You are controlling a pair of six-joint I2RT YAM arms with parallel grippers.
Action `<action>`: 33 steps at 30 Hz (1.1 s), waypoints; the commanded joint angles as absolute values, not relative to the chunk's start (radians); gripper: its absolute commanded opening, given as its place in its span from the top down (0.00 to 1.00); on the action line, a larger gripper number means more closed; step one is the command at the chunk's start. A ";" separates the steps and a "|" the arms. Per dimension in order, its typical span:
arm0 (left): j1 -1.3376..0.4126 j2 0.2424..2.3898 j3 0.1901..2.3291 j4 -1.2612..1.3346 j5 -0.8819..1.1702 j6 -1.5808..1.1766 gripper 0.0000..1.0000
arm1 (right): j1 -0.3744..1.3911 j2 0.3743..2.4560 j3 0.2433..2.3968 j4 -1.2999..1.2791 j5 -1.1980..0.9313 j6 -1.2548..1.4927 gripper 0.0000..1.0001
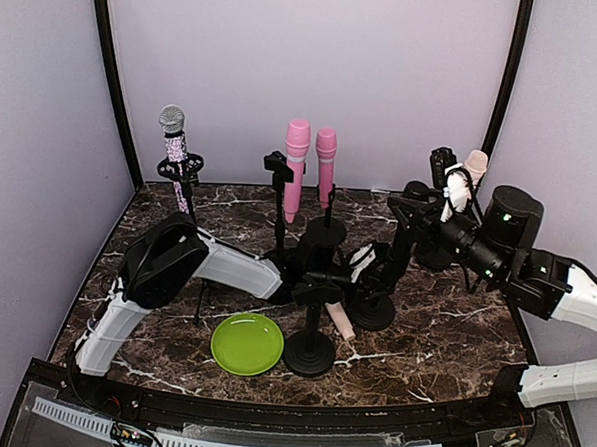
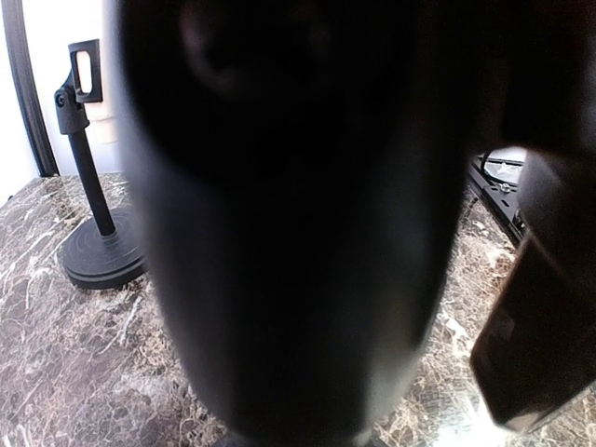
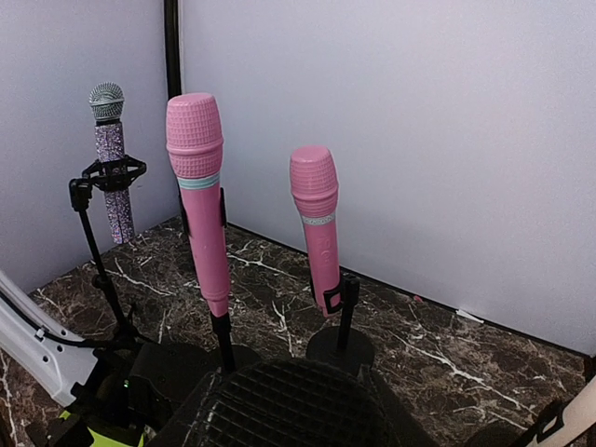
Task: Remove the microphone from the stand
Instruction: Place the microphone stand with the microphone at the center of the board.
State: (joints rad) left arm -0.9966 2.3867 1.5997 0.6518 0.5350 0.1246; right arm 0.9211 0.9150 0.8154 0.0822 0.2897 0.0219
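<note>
Top: my left gripper [image 1: 370, 267] is at the black stand [image 1: 372, 307] mid-table, jaws nearly closed. Right gripper [image 1: 450, 191] is at right rear, can't tell its opening.
Left wrist: dark blur fills the view, can't tell what.
Right wrist: black mesh microphone head [image 3: 289, 405] sits directly below the camera, tall pink microphone [image 3: 197, 186] beyond.

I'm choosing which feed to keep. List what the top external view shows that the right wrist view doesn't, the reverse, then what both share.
Only top external: the black and white right arm and the white ridged strip along the near edge.
Only right wrist: a black grid-textured dome close up at its bottom edge.
Both: the taller pink microphone, the shorter pink microphone, the glittery microphone with a silver mesh head, the pale pink-headed microphone at far right, and the dark marble tabletop.
</note>
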 commanded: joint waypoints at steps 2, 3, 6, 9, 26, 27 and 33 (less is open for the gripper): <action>-1.043 2.348 1.628 0.780 0.542 0.165 0.95 | 0.934 0.941 0.791 0.243 0.161 0.096 0.77; -1.043 2.347 1.622 0.774 0.539 0.169 0.89 | 0.934 0.942 0.786 0.245 0.160 0.097 0.77; -1.042 2.325 1.599 0.753 0.531 0.179 0.76 | 0.933 0.938 0.769 0.248 0.153 0.094 0.77; -1.039 2.290 1.539 0.760 0.506 0.194 0.61 | 0.934 0.924 0.751 0.247 0.137 0.082 0.77; -1.029 2.044 1.262 0.754 0.458 0.284 0.18 | 0.933 0.897 0.697 0.230 0.022 0.008 0.76; -1.029 2.027 1.246 0.749 0.457 0.288 0.17 | 0.932 0.895 0.696 0.223 0.010 0.008 0.75; -1.029 1.953 1.173 0.747 0.437 0.288 0.15 | 0.931 0.886 0.688 0.198 0.031 0.036 0.46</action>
